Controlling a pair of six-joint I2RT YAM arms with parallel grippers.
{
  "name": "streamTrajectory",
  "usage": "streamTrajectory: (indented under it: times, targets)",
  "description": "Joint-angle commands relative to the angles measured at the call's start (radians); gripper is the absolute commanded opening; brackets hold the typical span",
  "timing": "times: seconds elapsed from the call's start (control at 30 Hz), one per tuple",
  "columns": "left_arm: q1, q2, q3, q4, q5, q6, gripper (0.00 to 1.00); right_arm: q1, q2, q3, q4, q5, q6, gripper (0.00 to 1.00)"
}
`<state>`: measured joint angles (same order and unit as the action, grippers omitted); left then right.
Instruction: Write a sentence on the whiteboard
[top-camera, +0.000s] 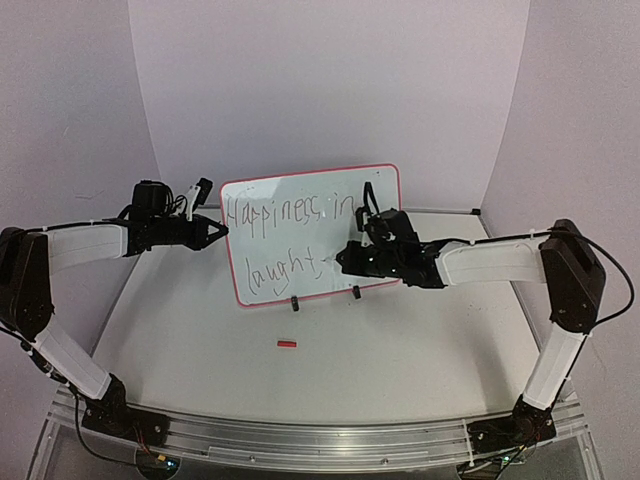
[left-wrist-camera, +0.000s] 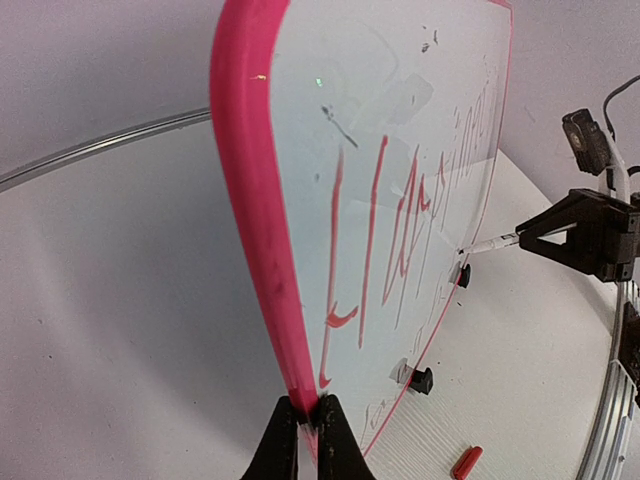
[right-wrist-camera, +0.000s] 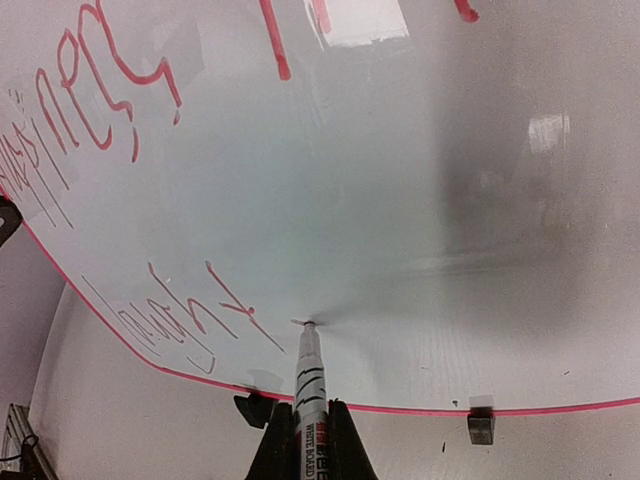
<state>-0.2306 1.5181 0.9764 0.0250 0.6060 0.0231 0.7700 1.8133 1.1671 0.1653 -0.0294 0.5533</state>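
Top external view: the left gripper (top-camera: 222, 232) is clamped on the left edge of the whiteboard (top-camera: 300, 245), a red-framed white panel standing upright on two black feet at the middle of the table (top-camera: 420, 340). The sentence (top-camera: 290, 212) reads "Happiness in" above a partial "laught". The right gripper (top-camera: 345, 260) pinches a marker (right-wrist-camera: 310, 372), its tip touching the board.

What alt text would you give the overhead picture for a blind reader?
A red-framed whiteboard stands on a table; a robot's left gripper pinches its left edge, and the right gripper holds a marker against it. The sentence reads "Happiness in laught". A small red piece lies in front.
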Motion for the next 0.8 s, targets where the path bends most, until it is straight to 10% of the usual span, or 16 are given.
streamTrajectory:
  times: [0.0,0.77]
  targets:
    - [-0.001,-0.011,0.030,-0.013,-0.038,0.055,0.00,-0.024,-0.051,0.021,0.002,0.083,-0.009,0.00]
    - [-0.001,-0.009,0.031,-0.014,-0.038,0.056,0.00,-0.024,0.034,0.079,0.019,-0.049,-0.017,0.00]
